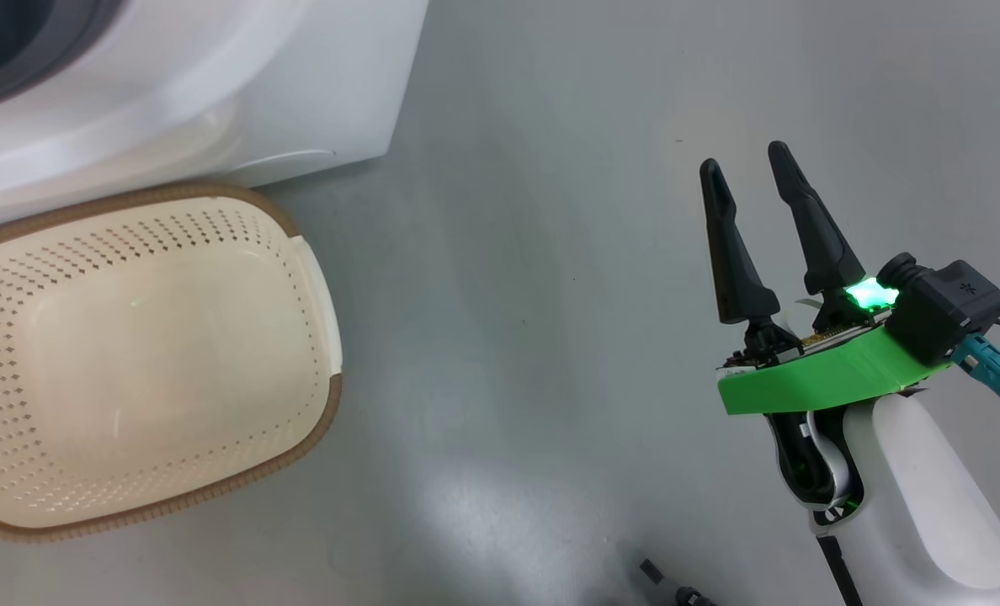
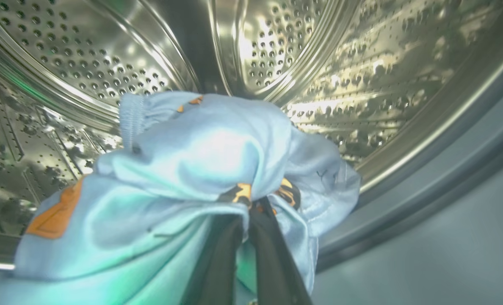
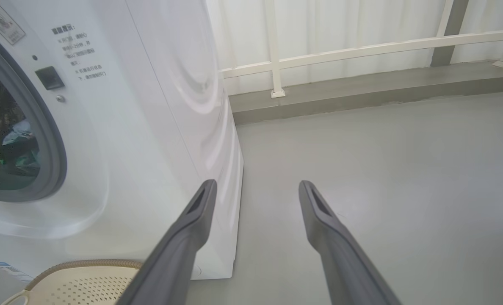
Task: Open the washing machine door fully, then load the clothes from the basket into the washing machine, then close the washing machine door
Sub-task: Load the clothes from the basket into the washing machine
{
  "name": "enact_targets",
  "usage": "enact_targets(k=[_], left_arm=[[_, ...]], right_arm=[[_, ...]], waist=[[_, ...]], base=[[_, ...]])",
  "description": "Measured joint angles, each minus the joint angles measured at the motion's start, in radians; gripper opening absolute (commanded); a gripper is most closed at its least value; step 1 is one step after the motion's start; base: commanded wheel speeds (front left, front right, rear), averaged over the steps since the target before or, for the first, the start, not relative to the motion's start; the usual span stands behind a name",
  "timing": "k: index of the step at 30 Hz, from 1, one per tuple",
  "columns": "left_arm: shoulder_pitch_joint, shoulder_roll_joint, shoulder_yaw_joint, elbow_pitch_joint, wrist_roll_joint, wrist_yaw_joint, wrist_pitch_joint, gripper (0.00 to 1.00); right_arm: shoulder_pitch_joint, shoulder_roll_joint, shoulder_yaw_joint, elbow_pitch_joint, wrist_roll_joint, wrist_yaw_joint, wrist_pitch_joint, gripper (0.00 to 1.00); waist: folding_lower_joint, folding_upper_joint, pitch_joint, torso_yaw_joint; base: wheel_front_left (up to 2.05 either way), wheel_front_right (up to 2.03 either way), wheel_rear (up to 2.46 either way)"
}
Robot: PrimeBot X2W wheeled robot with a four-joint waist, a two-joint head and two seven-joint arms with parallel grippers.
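We see the left gripper (image 2: 251, 207) reaching into the washing machine's (image 1: 214, 84) steel drum (image 2: 277, 51). Its fingers are pressed together, pinching a bunched fold of the clothes (image 2: 200, 161). The light-blue fabric with orange and brown prints drapes over both fingers. We can't tell if it touches the drum wall.

The right gripper (image 1: 744, 162) hovers off the machine's front corner, over the floor (image 1: 550, 252). Its fingers are spread wide with nothing between them, and they point past the machine's side panel. Behind them are a pale forearm, a green bracket and a black camera block.

The basket (image 1: 155, 353) sits on the floor just beside the machine's front, under the round opening. It is cream perforated plastic with a brown woven-look rim, and its bare bottom is showing.

The drum is shiny and dotted with holes, with raised ribs. A grey rubber gasket (image 2: 438, 178) rings its mouth. A white railing (image 3: 361, 48) stands well behind the machine.
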Motion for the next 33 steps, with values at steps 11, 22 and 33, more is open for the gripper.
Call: enact_targets(k=[11, 22, 33], left_arm=[[-0.049, -0.002, -0.058, 0.124, -0.044, 0.000, 0.045, 1.00], [-0.015, -0.034, -0.061, 0.103, -0.160, 0.000, -0.018, 1.00], [0.111, -0.040, -0.047, -0.042, -0.231, 0.000, -0.024, 1.00]], right_arm=[[0.000, 0.001, 0.000, 0.006, 0.000, 0.000, 0.000, 1.00], [0.002, 0.000, -0.006, 0.009, 0.000, 0.000, 0.000, 1.00], [0.006, -0.009, -0.010, 0.011, 0.000, 0.000, 0.000, 1.00]], waist=[[0.0000, 0.0000, -0.025, 0.006], [0.0000, 0.0000, -0.058, 0.023], [0.0000, 0.0000, -0.095, 0.048]], base=[[0.00, 0.00, 0.00], [0.00, 0.00, 0.00], [0.00, 0.00, 0.00]])
